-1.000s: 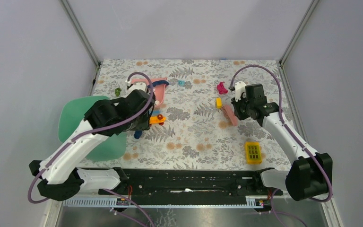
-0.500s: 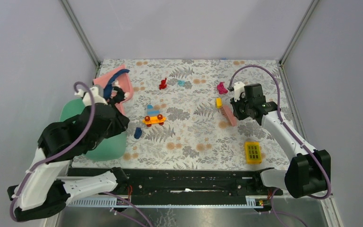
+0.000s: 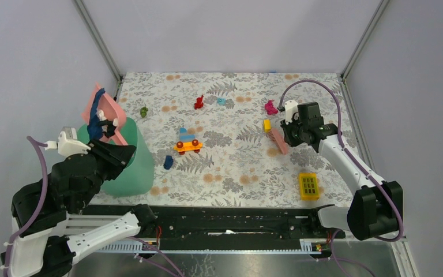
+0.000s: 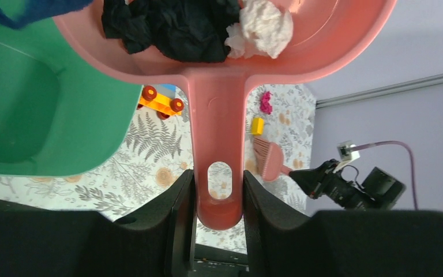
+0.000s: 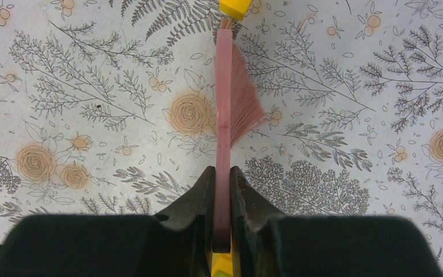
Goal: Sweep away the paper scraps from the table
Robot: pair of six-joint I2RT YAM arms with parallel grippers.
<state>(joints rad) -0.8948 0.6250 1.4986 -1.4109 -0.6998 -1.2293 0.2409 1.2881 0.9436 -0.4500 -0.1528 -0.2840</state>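
Observation:
My left gripper [image 3: 114, 134] is shut on the handle of the pink dustpan [image 3: 107, 108], held tilted over the green bin [image 3: 131, 167]. In the left wrist view the gripper [image 4: 219, 196] clamps the dustpan [image 4: 219, 109], which holds black and white crumpled wads [image 4: 173, 29] and a navy scrap [image 4: 34, 8]. Paper scraps lie on the table [image 3: 236, 167]: green [image 3: 143, 111], red [image 3: 198, 103], teal [image 3: 221, 101], magenta [image 3: 271, 107], navy [image 3: 168, 162]. My right gripper [image 3: 291, 135] is shut on the pink brush [image 3: 277, 140], bristles on the table [image 5: 231, 109].
An orange and blue toy car [image 3: 187, 142] stands mid-table. A small yellow block [image 3: 267, 124] lies at the brush tip. A yellow block with a grid of holes [image 3: 308, 186] sits front right. A black rail [image 3: 231, 222] runs along the near edge.
My left arm has lifted the dustpan higher, swung it left, and tilted it over the green bin. The right arm and brush have barely moved.

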